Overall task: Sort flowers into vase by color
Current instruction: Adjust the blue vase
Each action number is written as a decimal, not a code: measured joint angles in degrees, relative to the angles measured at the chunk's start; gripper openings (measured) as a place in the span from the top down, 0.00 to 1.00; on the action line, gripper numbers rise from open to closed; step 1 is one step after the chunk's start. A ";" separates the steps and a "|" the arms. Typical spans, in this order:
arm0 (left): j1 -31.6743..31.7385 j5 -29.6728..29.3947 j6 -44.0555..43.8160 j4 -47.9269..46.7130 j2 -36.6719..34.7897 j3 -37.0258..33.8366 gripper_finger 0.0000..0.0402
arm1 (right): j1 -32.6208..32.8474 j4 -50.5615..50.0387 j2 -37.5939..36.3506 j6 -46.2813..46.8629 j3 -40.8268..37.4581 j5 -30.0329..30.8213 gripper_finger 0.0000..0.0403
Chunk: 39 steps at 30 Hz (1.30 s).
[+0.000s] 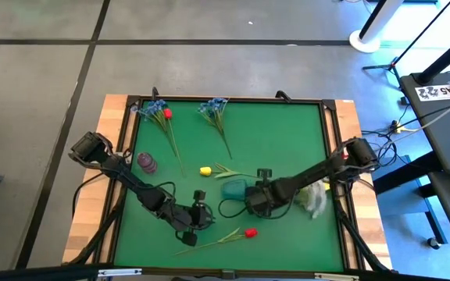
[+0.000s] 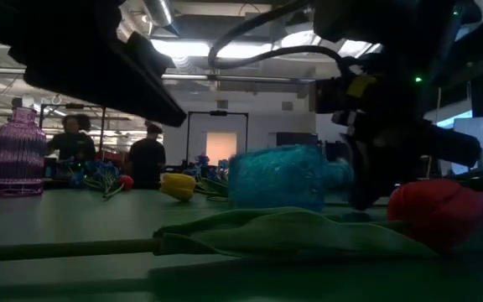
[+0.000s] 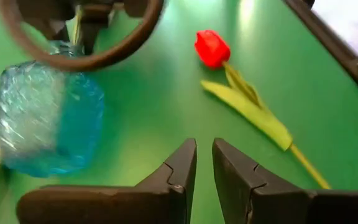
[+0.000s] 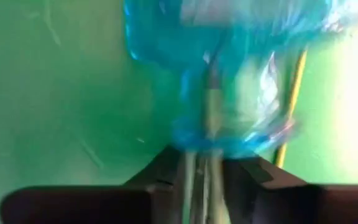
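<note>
- We take the blue vase (image 1: 233, 188) as our landmark: a translucent, crinkled, bottle-shaped thing lying on its side near the middle of the green mat (image 1: 287, 133).
- The flowers lie around it: a yellow bud (image 1: 205, 170) just beyond it on a thin green stalk, a red tulip (image 1: 249, 232) with a long flat leaf on the near side of it, and two blue-blossom sprigs (image 1: 213, 105) well apart from it by the far edge, one with a small red bud (image 1: 167, 113) beside it.
- A pale, fuzzy white-blossom sprig (image 1: 314, 198) lies to the vase's right, partly under the right arm.
- The right gripper (image 1: 250, 198) is at the vase's neck; its wrist view shows the dark fingers (image 4: 160, 171) either side of pale stems that run into the narrow blue neck, though we cannot tell whether they are clamped on the stems.
- The left gripper (image 1: 201, 215) hovers to the near left of the vase, its two wedge-shaped fingers (image 3: 180, 171) a narrow slit apart with nothing between them.
- The high view shows the purple vase (image 1: 146, 163) standing far left of the blue one; the low view reveals its ribbed, woven look (image 2: 15, 151).
- Only the low view shows people (image 2: 148, 155) standing in the room behind.
</note>
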 joint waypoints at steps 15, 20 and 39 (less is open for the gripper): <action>9.11 2.05 -1.60 -8.49 -0.01 0.02 0.87 | 3.69 -19.31 -7.33 13.67 -0.01 -6.89 0.31; 9.88 2.23 -3.97 -12.40 -0.31 0.04 0.87 | 6.24 -21.38 -7.44 18.13 -2.50 -10.51 0.29; 20.13 10.59 1.96 2.07 7.56 0.07 0.87 | 4.16 -12.33 -7.32 15.61 -5.91 -7.00 0.48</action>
